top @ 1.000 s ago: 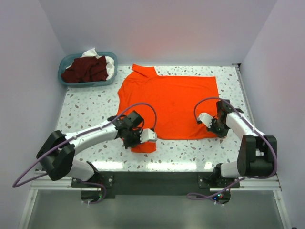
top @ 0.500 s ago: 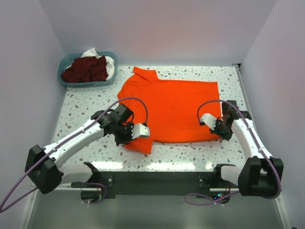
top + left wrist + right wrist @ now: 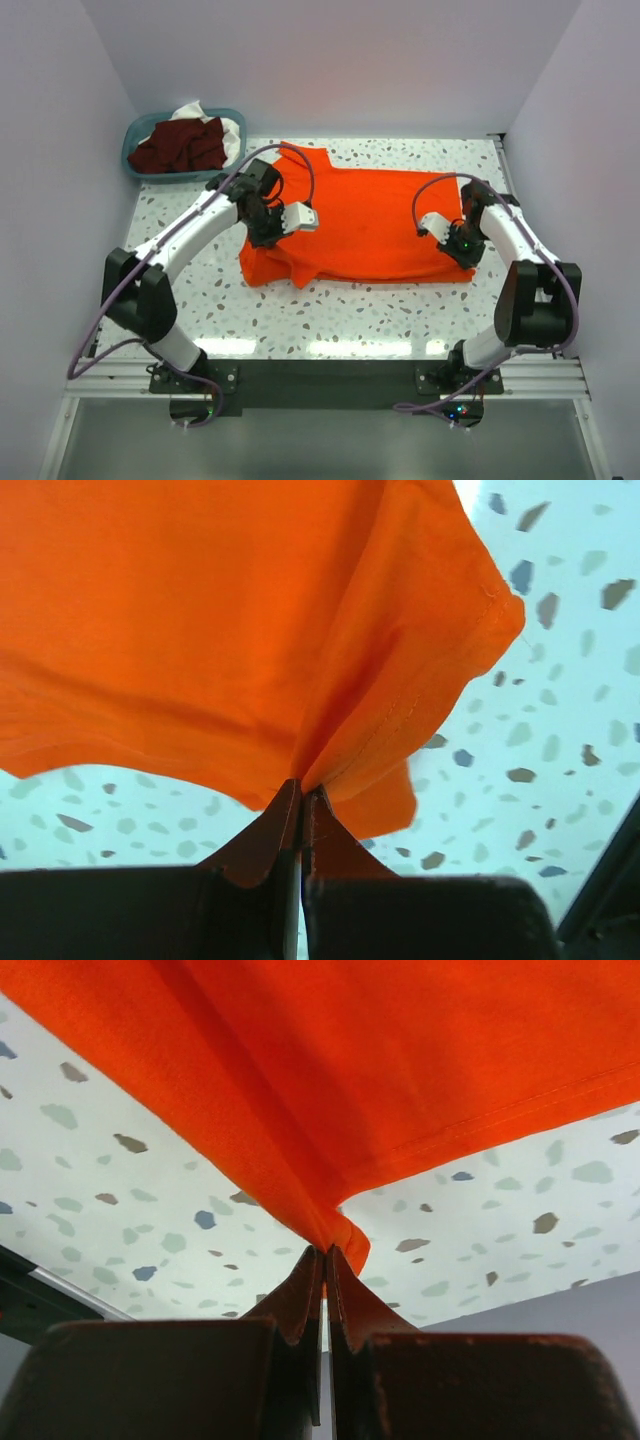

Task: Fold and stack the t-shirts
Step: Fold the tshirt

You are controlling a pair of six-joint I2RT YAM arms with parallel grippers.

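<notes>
A bright orange-red t-shirt [image 3: 365, 225] lies across the middle of the speckled table, its near edge lifted and carried back over itself. My left gripper [image 3: 268, 222] is shut on the shirt's left edge; the left wrist view shows the cloth [image 3: 250, 630] pinched between the closed fingertips [image 3: 285, 810] above the table. My right gripper [image 3: 462, 243] is shut on the shirt's right edge; the right wrist view shows the cloth [image 3: 400, 1060] bunched at the closed fingertips [image 3: 345, 1280]. Dark maroon shirts [image 3: 180, 145] and some white cloth [image 3: 192, 109] lie in the basket.
A teal plastic basket [image 3: 135, 128] stands at the table's back left corner. White walls enclose the table on the left, back and right. A black rail [image 3: 330, 375] with both arm bases runs along the near edge.
Both grippers have moved away from the near edge toward the back, carrying the shirt's near edge with them. The shirt now covers less depth on the table.
</notes>
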